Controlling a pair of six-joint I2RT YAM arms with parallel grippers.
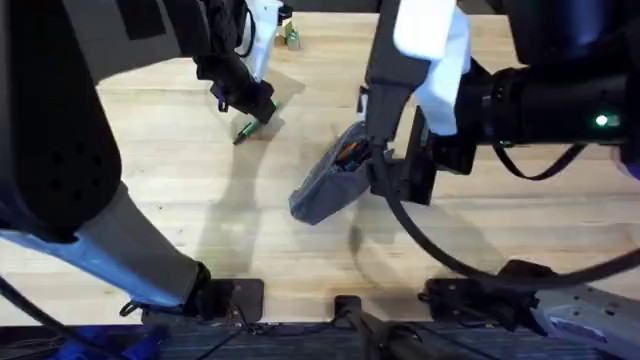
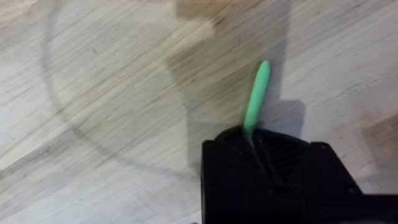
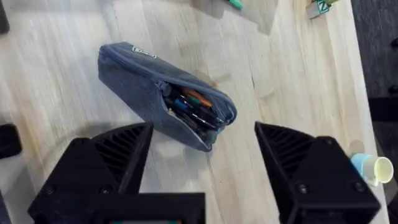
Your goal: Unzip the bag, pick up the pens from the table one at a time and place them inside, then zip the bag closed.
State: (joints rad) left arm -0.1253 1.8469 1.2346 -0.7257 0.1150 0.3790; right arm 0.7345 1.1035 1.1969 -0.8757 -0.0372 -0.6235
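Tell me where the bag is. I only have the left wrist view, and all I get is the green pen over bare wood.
Observer: The bag lies on the table. It is toward the right arm's side of the left gripper, which holds the green pen, and it is nearer the bases.
Operator: Confirm it's unzipped.
Observer: Yes. In the right wrist view one end gapes open, with pens showing inside.
Operator: Report the right arm.
Observer: The right gripper hangs open above that open end.
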